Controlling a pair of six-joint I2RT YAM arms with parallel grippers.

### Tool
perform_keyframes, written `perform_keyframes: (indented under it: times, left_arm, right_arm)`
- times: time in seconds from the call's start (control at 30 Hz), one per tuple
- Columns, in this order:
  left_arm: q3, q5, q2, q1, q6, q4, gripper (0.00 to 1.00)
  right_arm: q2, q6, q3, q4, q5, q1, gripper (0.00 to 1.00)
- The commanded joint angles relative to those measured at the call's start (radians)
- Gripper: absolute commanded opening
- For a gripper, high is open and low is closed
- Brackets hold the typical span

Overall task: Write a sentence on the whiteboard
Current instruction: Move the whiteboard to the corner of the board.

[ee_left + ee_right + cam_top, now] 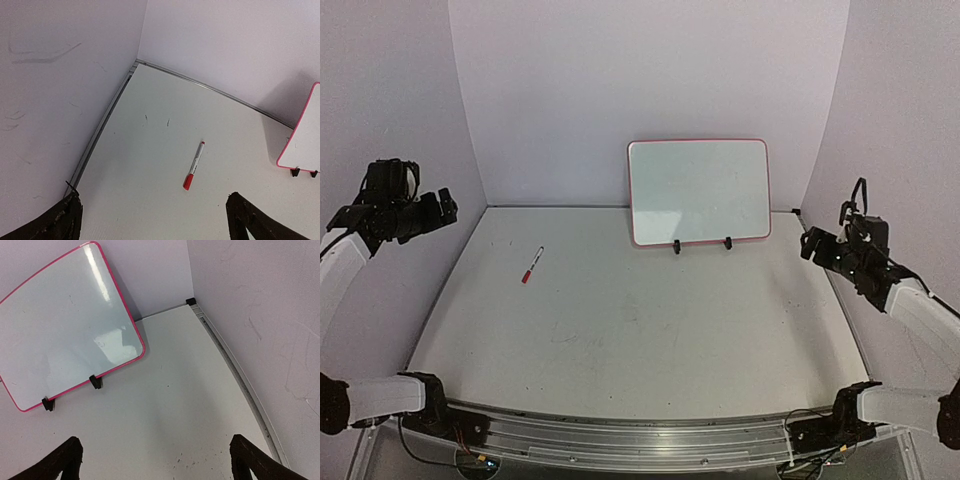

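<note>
Left jaws and right jaws both spread wide and empty, hovering off the white worktop [620,330] at 9 and 3 o'clock.

Slim white marker pen with red cap [532,265] lies flat at 10 o'clock. A nudge could roll it away. Cap seems on, but the view is poor.

Glossy pink-rimmed rectangular whiteboard [698,190] stands blank at 12 o'clock on two black clip feet [676,246]. Writing pressure could tip it.

One whiteboard [700,190], pink rim. Two black clip feet [676,247] under it. One marker [532,265], one red cap. Two arms [340,272], one hand each: left hand [443,208], right hand [808,243]. Two fingers [65,222] show per hand in each wrist view. One surface [650,330]. Three walls [620,80] around it.
</note>
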Motion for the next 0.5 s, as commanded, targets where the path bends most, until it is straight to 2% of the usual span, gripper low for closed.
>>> perform_keyframes:
  times: [0.0, 0.17, 0.3, 0.47]
  left_arm:
    - [0.126, 0.006, 0.045, 0.001, 0.096, -0.007, 1.0]
    - [0.077, 0.004, 0.058, 0.001, 0.127, 0.1, 0.99]
    - [0.005, 0.0, 0.063, 0.0, 0.151, 0.125, 0.99]
    - [-0.071, 0.141, 0.044, 0.001, 0.129, 0.185, 0.99]
  right_arm:
    - [0.078, -0.053, 0.143, -0.096, -0.19, 0.022, 0.98]
    - [0.219, -0.067, 0.249, -0.151, -0.147, 0.191, 0.97]
    - [0.365, -0.021, 0.319, -0.136, -0.164, 0.263, 0.92]
    - [0.598, -0.03, 0.423, -0.109, -0.158, 0.336, 0.87]
